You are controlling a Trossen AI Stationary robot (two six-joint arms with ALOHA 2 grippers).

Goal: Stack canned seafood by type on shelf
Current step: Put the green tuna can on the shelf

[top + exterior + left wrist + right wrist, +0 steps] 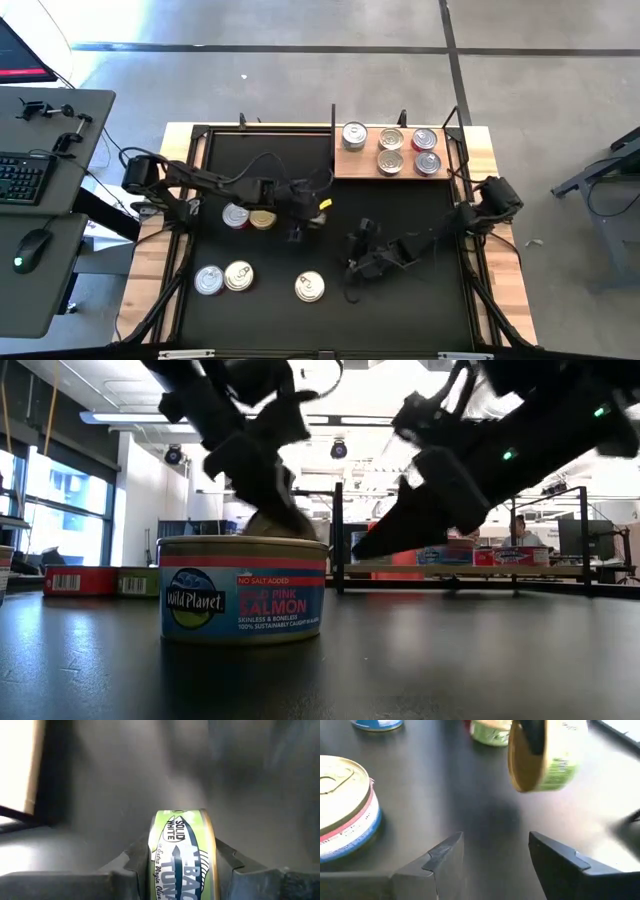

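My left gripper (312,206) is over the middle of the black mat, shut on a green-labelled tuna tin (182,855), which also shows in the right wrist view (544,761). My right gripper (495,852) is open and empty, low over the mat (357,256), to the right of and nearer than the held tin. The wooden shelf (405,172) at the far right carries several tins (391,139), resting on their bases. A salmon tin (243,590) stands on the mat in front of the low camera, and it also shows in the high view (310,288). My left gripper pinches the tuna tin by its two flat faces, lid and base (212,857), one finger on each. The fingers slant down from the table's left. The tin stands on edge between them, one flat round face (180,832) facing forward. It looks lifted clear of the mat.
A red-sided tin (235,215) and a gold tin (262,219) stand together left of my left gripper. Two silver-lidded tins (208,281) (239,275) stand near the front left. Black frame posts (333,120) stand along the shelf's left edge.
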